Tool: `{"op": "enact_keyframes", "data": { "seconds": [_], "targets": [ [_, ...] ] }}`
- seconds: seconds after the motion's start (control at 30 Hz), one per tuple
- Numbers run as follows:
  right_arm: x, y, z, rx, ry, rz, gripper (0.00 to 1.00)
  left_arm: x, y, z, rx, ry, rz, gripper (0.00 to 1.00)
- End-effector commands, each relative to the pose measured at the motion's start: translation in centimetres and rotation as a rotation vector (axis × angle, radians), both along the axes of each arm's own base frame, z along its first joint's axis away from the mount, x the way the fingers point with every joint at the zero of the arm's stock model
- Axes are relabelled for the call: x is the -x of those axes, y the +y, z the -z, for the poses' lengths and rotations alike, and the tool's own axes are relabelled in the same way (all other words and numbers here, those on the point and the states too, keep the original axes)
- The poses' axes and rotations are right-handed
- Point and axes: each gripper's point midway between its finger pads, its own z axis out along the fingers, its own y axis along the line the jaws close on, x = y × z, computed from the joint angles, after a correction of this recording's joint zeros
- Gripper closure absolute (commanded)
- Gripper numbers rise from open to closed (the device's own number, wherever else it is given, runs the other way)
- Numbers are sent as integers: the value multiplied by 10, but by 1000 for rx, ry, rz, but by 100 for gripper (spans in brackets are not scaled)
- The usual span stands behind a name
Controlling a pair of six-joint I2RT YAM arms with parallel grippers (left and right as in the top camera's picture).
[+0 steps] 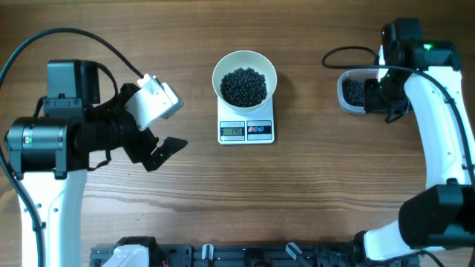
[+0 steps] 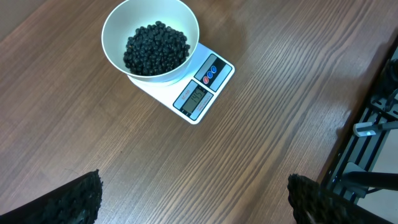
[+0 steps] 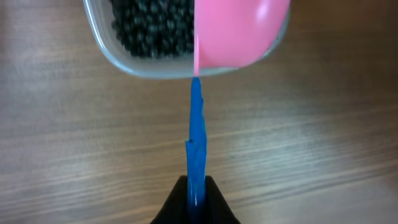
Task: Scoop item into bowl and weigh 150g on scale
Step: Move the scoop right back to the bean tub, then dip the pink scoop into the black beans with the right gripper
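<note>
While right gripper [image 3: 196, 198] clamps scoop [image 3: 239, 31] over tub [image 3: 142, 67] toward table's [image 1: 334, 185] right edge, left gripper [image 2: 196, 199] agape, a shallow dip seems best.

A wooden table [image 1: 312, 193] filled every view, its top a warm mid-brown with fine darker grain running along its length. The surface looked smooth and mostly matte. Light fell evenly and softly on it, leaving only faint shadows. In the left wrist view a pale sheen lay across the wood toward the far side. A black metal frame [image 1: 245, 256] with slots and small fittings ran along the table's near edge.
</note>
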Motion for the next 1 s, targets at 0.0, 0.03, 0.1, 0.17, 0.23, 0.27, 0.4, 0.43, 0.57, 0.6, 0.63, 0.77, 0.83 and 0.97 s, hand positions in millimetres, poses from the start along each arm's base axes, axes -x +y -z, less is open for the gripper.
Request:
{"op": "enact_keyframes", "data": {
  "seconds": [0.0,0.03,0.1,0.17,0.23,0.27,0.4,0.43,0.57,0.6,0.63,0.77,0.83,0.97],
  "targets": [
    [-8,11,25,-57,50,-37,96,-1,2,-5,-6,-25,5,0],
    [-10,12,30,-66,59,-40,96,-1,2,-5,-6,-25,5,0],
    [-10,13,43,-70,100,-39,96,-1,2,-5,-6,-25,5,0],
    [-8,14,51,-77,134,-39,96,-1,2,-5,-6,-25,5,0],
    [-8,17,60,-95,160,-38,96,-1,2,-5,-6,-25,5,0],
    [-8,17,62,-95,166,-37,96,-1,2,-5,-6,-25,5,0],
    [-9,17,68,-96,184,-40,96,-1,2,-5,-6,-25,5,0],
    [-9,17,69,-97,186,-44,96,-1,2,-5,-6,-25,5,0],
    [-11,33,75,-193,193,-92,96,-1,2,-5,-6,-25,5,0],
    [-12,37,76,-213,192,-92,96,-1,2,-5,-6,-25,5,0],
    [-13,41,76,-236,187,-92,96,-1,2,-5,-6,-25,5,0],
    [-14,49,76,-281,179,-90,96,-1,2,-5,-6,-25,5,0],
    [-12,48,76,-282,185,-87,96,-1,2,-5,-6,-25,5,0],
    [-11,48,75,-328,186,-60,96,-1,2,-5,-6,-25,5,0]
  ]
}}
